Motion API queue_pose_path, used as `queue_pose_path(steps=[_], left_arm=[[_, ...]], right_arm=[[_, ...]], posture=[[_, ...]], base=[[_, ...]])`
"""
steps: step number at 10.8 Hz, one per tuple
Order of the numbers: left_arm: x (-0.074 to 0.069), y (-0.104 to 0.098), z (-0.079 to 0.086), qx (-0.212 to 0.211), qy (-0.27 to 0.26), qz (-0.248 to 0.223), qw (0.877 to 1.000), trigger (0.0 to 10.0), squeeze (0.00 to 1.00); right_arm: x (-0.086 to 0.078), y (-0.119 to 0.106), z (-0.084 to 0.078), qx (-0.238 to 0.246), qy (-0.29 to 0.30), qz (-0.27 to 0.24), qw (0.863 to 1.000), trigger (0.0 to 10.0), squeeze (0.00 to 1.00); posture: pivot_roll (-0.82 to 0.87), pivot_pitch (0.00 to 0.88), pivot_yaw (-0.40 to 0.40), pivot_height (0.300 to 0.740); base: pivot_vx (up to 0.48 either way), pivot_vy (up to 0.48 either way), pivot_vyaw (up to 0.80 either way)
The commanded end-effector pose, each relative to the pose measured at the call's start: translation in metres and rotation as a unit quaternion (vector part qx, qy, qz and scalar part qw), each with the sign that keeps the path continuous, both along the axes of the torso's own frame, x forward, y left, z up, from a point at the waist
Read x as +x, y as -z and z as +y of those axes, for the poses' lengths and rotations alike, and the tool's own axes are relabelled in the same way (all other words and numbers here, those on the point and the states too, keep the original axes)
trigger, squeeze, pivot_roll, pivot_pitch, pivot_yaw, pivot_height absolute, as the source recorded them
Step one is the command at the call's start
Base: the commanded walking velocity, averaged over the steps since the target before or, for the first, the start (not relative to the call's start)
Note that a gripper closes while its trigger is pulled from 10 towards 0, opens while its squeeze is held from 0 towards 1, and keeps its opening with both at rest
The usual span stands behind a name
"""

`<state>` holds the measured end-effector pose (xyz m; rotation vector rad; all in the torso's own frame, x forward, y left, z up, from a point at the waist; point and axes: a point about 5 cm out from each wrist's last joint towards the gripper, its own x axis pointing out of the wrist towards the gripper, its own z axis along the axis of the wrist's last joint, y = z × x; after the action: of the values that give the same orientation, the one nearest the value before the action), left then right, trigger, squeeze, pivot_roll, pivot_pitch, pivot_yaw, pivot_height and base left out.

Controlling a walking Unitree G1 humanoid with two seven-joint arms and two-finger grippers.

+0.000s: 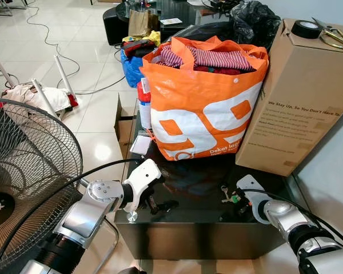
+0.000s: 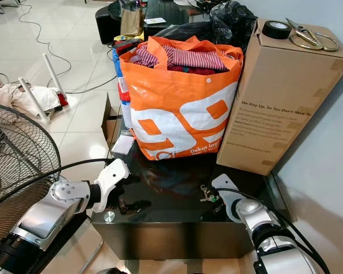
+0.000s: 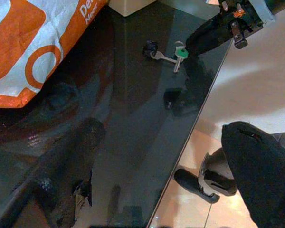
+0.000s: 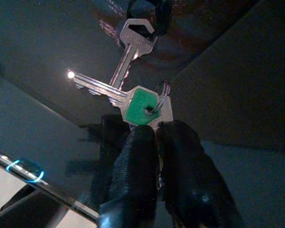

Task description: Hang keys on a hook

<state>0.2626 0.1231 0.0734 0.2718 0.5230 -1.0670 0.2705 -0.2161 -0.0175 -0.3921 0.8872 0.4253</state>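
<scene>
Keys (image 4: 135, 97) are held above the black glass table (image 1: 200, 220), lower right of centre in the head views, just in front of the cardboard box (image 1: 300, 94). The bunch has a green-capped key plus two plain silver ones on a ring. Right gripper (image 4: 154, 135) is at the keys, fingers together and pinched on the bunch at the green cap; the keys are lifted clear of the glass. Right arm comes in from the lower right corner. Left gripper (image 1: 160, 204) sits well above the table's front left edge, lower centre-left of frame; its jaws are apart with nothing between them. Orange and white bag (image 1: 203, 105) stuffed with clothes stands at the back of the table, centre frame, touching the box. Tape roll (image 1: 306, 28) and scissors (image 1: 334, 35) are on top of the box, upper right. Fan (image 1: 23, 171) fills the lower left. White tiled floor (image 1: 74, 34) with cables is in the upper left.
</scene>
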Motion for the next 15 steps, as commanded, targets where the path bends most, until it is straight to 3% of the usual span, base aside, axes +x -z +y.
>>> queue_pose_path(steps=[1, 5, 12, 13, 14, 15], left_arm=[[0.003, -0.003, 0.0, 0.004, 0.005, -0.007, 1.0, 10.0, 0.0], [0.004, -0.003, 0.0, 0.004, 0.003, -0.007, 1.0, 10.0, 0.0], [0.005, -0.003, -0.002, 0.004, 0.006, -0.008, 1.0, 10.0, 0.0], [0.005, -0.003, -0.003, 0.003, 0.007, -0.008, 1.0, 10.0, 0.0], [0.005, -0.003, -0.003, 0.003, 0.007, -0.007, 1.0, 10.0, 0.0], [0.005, -0.003, -0.003, 0.003, 0.008, -0.006, 1.0, 10.0, 0.0]], right_arm=[[0.005, -0.004, -0.001, 0.004, 0.007, -0.011, 1.0, 0.0, 0.0], [0.003, -0.002, 0.002, 0.01, 0.006, -0.008, 1.0, 0.0, 0.0], [0.012, -0.018, -0.007, 0.019, 0.0, -0.061, 0.998, 0.0, 0.0], [0.013, -0.019, -0.005, 0.021, 0.0, -0.066, 0.998, 10.0, 0.0], [0.012, -0.017, -0.002, 0.041, 0.005, -0.058, 0.997, 10.0, 1.0], [0.011, -0.016, 0.001, 0.056, 0.011, -0.049, 0.997, 10.0, 1.0]], posture=[[-0.13, 0.0, -0.005, 0.74], [-0.13, 0.0, 0.001, 0.74], [-0.14, 0.0, 0.007, 0.74], [-0.14, 0.0, 0.006, 0.74], [-0.14, 0.0, 0.002, 0.74], [-0.14, 0.0, 0.001, 0.74]], base=[[0.0, 0.0, 0.0], [0.0, 0.0, 0.0], [0.0, 0.0, 0.0], [0.0, 0.0, 0.0], [0.0, 0.0, 0.0], [0.0, 0.0, 0.0]])
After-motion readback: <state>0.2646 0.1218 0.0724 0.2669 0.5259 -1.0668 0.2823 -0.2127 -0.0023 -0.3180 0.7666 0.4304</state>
